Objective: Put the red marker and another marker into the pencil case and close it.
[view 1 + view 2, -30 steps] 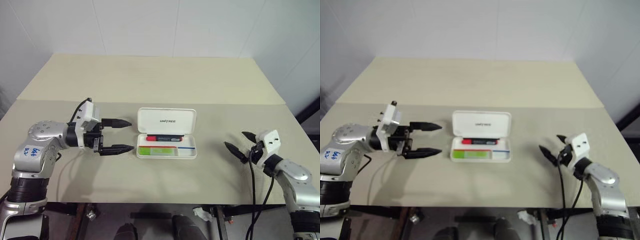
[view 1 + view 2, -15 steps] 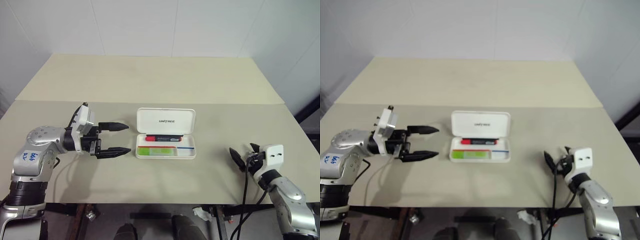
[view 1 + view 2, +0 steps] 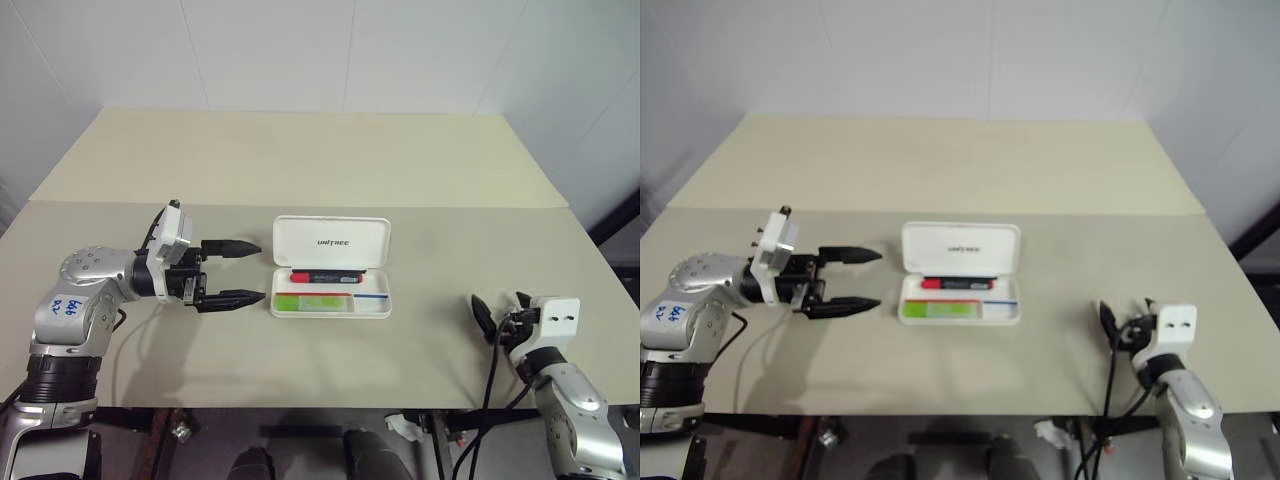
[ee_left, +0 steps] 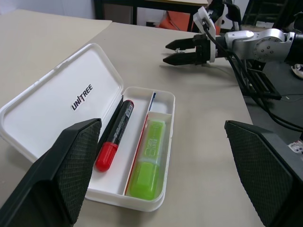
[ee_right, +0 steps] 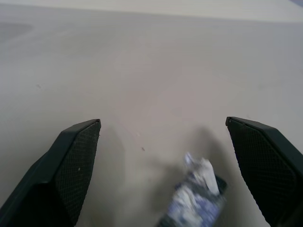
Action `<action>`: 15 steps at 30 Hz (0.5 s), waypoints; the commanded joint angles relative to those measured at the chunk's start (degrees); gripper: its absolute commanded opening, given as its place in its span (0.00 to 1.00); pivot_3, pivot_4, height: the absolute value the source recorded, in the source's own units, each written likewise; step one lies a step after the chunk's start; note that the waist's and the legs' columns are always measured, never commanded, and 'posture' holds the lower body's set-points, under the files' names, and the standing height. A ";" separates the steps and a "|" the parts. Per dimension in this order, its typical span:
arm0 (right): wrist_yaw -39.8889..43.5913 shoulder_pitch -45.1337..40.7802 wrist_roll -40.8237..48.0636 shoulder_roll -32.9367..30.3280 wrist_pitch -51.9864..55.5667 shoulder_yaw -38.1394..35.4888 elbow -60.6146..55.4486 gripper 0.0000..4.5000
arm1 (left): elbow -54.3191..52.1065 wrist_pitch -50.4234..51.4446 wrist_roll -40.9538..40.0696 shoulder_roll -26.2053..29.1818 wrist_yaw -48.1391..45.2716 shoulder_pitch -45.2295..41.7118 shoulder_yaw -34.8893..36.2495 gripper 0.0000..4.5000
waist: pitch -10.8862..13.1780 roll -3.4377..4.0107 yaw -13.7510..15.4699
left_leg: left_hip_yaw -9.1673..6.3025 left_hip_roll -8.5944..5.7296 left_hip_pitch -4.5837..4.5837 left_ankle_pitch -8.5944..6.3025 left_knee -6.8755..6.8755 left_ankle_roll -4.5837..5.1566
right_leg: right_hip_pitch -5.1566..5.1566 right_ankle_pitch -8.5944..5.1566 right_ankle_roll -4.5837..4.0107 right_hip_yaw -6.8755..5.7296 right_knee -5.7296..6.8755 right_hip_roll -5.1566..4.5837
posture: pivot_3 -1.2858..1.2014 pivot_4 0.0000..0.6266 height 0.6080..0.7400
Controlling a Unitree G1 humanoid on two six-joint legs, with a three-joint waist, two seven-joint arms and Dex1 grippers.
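The pencil case [image 3: 331, 268] lies open at centre frame on the desk [image 3: 300, 160], lid tipped back, lettering visible. Inside, the red marker [image 3: 326, 276] sits in the rear compartment along the hinge; the green highlighter [image 3: 312, 301] lies in the front compartment, left part of the tray — both already in. Left claw [image 3: 244, 272], centre left, points at the case's left end, jaws spread wide, grasping nothing, just beside the case and not touching. Right claw [image 3: 497, 307], lower right near the desk's front edge, is released too — well apart from the case.
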 commanded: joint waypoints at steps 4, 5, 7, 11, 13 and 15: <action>-1.32 1.86 0.95 0.11 2.71 -2.27 -0.18 1.00 | -1.10 -1.06 -0.95 0.00 -0.01 -0.68 0.28 0.99 | -0.02 -0.03 0.02 | 0.00 0.00 0.00 0.00 0.00 0.00 | 0.01 0.00 0.00 0.00 -0.02 0.00 | 0.52 0.24 1.00; -1.62 1.86 1.37 0.34 3.32 -2.58 -0.18 1.00 | -1.21 -1.05 -0.98 -0.03 0.04 -0.66 0.29 0.99 | -0.04 -0.06 0.03 | 0.00 0.00 0.00 0.00 0.00 0.00 | 0.01 0.00 -0.01 0.00 -0.02 0.00 | 0.52 0.24 1.00; -1.53 2.25 1.90 0.38 4.35 -2.73 -0.09 1.00 | -1.33 -1.01 -1.02 -0.06 0.14 -0.66 0.30 0.99 | -0.07 -0.11 0.09 | -0.01 0.00 0.00 0.00 0.01 0.00 | 0.04 -0.02 -0.03 0.00 -0.04 0.00 | 0.52 0.24 1.00; -1.50 3.40 2.51 0.34 6.35 -2.68 -0.17 1.00 | -1.54 -1.01 -1.07 -0.01 0.20 -0.52 0.41 0.99 | -0.12 -0.20 0.17 | -0.02 0.00 0.00 0.00 0.00 0.00 | 0.09 -0.07 -0.13 -0.01 -0.18 0.00 | 0.52 0.24 1.00; -1.73 3.99 2.64 0.49 7.21 -2.87 -0.11 1.00 | -1.53 -1.08 -1.06 0.00 0.22 -0.52 0.45 0.99 | -0.17 -0.27 0.21 | -0.03 0.00 -0.01 -0.01 -0.04 0.00 | 0.09 -0.07 -0.12 -0.02 -0.21 0.00 | 0.52 0.24 1.00; -1.91 4.30 3.05 0.72 7.53 -3.19 -0.07 1.00 | -1.53 -1.18 -1.07 -0.01 0.19 -0.49 0.48 0.99 | -0.24 -0.38 0.24 | -0.05 0.01 -0.01 -0.02 -0.06 -0.02 | 0.09 -0.06 -0.11 -0.04 -0.22 0.00 | 0.52 0.24 1.00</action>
